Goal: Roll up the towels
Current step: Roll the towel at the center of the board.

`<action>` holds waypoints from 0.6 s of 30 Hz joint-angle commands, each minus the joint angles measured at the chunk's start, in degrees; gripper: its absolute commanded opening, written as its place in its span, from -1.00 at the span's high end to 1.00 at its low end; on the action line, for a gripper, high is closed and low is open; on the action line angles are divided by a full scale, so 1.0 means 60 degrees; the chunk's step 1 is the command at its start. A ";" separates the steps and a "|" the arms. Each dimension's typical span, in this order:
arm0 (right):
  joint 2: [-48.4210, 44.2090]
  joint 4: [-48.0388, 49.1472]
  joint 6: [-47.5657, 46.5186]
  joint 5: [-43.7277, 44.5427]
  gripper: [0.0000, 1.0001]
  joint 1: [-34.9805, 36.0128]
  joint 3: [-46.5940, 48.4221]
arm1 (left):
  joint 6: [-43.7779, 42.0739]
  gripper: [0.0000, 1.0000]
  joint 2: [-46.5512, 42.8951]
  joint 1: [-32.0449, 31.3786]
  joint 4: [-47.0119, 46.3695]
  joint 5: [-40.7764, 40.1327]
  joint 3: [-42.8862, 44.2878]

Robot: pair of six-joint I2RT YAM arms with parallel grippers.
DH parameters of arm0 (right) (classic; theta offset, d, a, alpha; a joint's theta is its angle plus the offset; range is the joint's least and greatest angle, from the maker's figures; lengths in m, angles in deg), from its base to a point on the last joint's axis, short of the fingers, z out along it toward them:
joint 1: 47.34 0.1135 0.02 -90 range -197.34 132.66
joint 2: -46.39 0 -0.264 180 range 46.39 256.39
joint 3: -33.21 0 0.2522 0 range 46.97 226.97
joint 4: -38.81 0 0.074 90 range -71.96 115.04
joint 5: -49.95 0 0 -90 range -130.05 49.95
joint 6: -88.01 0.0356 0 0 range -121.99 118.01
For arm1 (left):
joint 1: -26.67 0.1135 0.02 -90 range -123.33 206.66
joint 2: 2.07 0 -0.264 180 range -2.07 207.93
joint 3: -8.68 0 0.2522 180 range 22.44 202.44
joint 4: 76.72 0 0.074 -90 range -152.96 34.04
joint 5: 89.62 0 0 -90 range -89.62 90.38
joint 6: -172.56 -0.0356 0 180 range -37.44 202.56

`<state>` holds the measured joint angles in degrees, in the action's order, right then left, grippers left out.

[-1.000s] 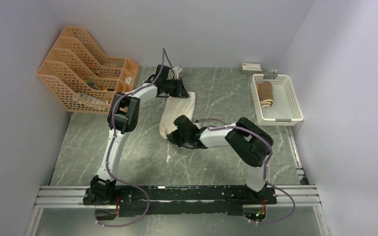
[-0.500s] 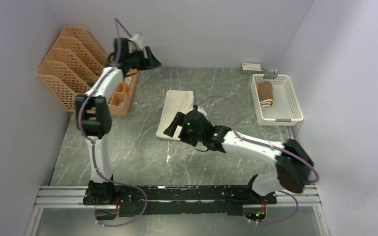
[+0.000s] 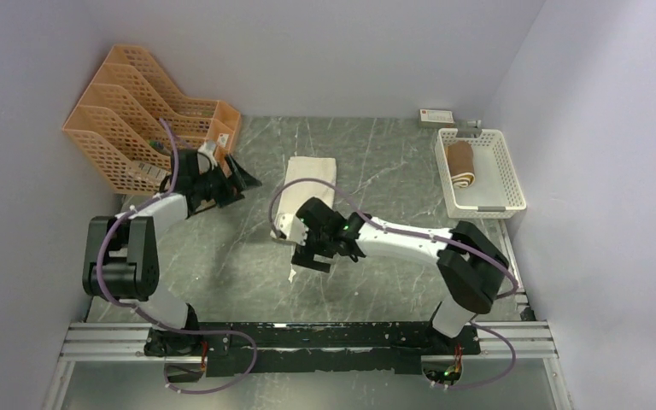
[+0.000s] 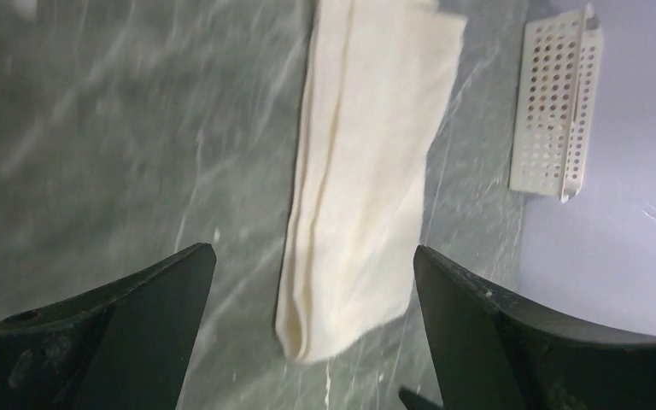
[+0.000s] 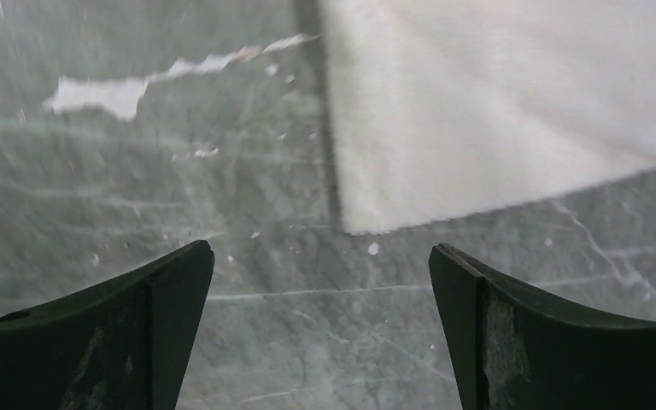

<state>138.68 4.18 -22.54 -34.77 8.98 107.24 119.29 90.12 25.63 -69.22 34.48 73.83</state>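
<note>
The cream-white towel lies flat on the table as a long folded strip; the left wrist view shows the towel from its side. The brown towel sits rolled inside the white basket. My left gripper hovers left of the cream towel, open and empty, and in its own view the left gripper frames the strip's near end. My right gripper is open over bare table just past the towel's near corner; the right gripper holds nothing.
An orange file organiser stands at the back left, close behind the left arm. A small white box sits by the back wall near the basket. A white chip marks the marble surface.
Both grippers opened and let go of the cream towel, which now lies flat. The left arm swung up and over to the towel's left; the right gripper drew back past its near end.
</note>
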 commanded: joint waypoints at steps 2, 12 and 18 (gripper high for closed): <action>0.0564 0.0063 -0.2787 -0.1589 -0.90 -0.0110 0.0357 | 0.0312 -0.98 -0.1582 -0.0027 -0.0738 0.0107 -0.1649; 0.2759 0.0040 -0.2998 -0.1798 -0.58 -0.0403 0.1936 | 0.0702 -0.98 -0.2809 -0.0233 -0.1335 0.0202 -0.3929; 0.3492 -0.0345 -0.2701 -0.1943 0.08 -0.0713 0.2680 | 0.0346 -0.98 -0.2958 -0.0233 -0.0802 0.0212 -0.3695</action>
<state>157.65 3.37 -39.20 -45.48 6.16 120.38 122.61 73.92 24.62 -73.79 34.68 50.23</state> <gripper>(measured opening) 0.571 0.990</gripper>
